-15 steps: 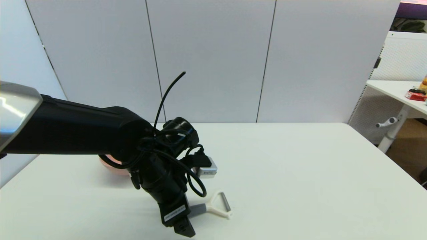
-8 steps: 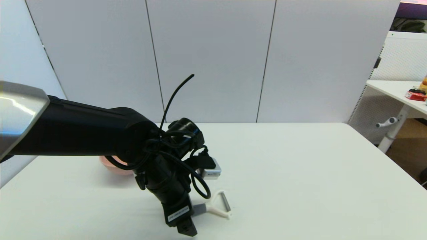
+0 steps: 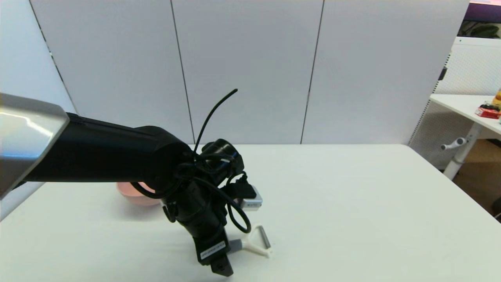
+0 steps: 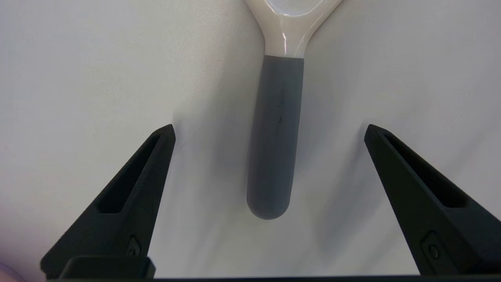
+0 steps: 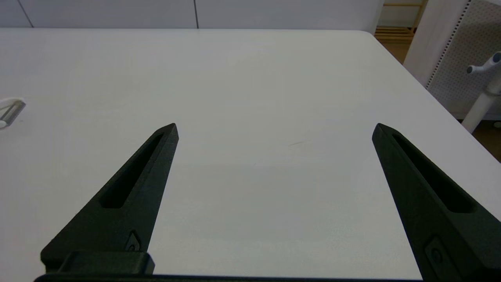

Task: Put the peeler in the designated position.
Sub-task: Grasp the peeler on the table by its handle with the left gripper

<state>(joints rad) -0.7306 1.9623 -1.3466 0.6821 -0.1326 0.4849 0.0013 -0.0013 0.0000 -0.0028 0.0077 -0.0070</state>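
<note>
The peeler lies flat on the surface. The left gripper hangs spread wide around the handle, which points left between its fingers, not touching.

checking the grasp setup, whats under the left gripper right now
The peeler lies flat on the white table, its grey handle between the open fingers of the left gripper, touching neither. In the head view, the arm covers most of the handle.
</note>
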